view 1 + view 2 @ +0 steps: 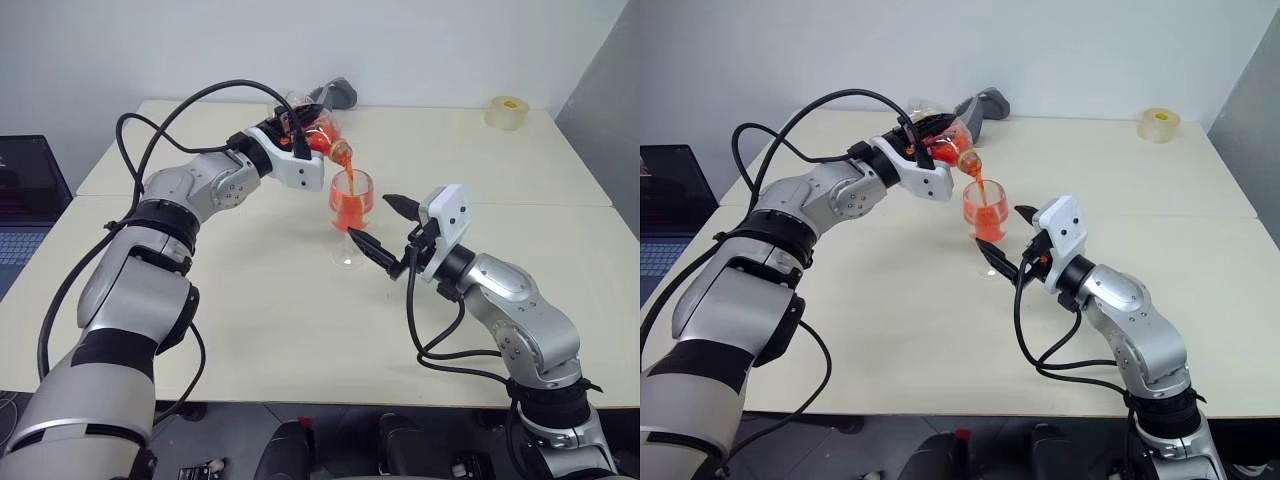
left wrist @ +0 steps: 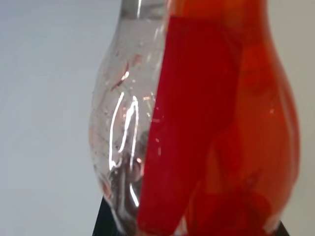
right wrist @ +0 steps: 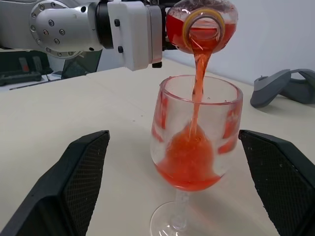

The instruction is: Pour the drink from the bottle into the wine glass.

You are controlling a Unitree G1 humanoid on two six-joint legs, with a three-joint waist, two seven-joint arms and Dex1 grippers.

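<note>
red-orange drink [image 3: 197, 98] runs in a thin stream from the tipped bottle [image 1: 322, 135] into the glass [image 3: 197, 147], pooling in the bottom of the bowl and streaking its walls. the left gripper [image 1: 300, 130] is clamped on the bottle's body and holds it neck-down just above the glass rim, mouth uncapped, a yellow ring round the mouth. in the left wrist view the bottle is part clear, part filled with red liquid. the glass stands upright on the pale table [image 1: 250, 320], about mid-table. the right gripper [image 1: 385, 230] sits low beside the glass, its black fingers [image 3: 81, 182] spread wide apart, one on each side of the bowl and stem, not touching it. a grey object [image 1: 985, 105] lies at the far edge behind the bottle. a tape roll [image 1: 508, 112] sits at the far right corner. a laptop [image 1: 25, 200] is off the table's left side.
</note>
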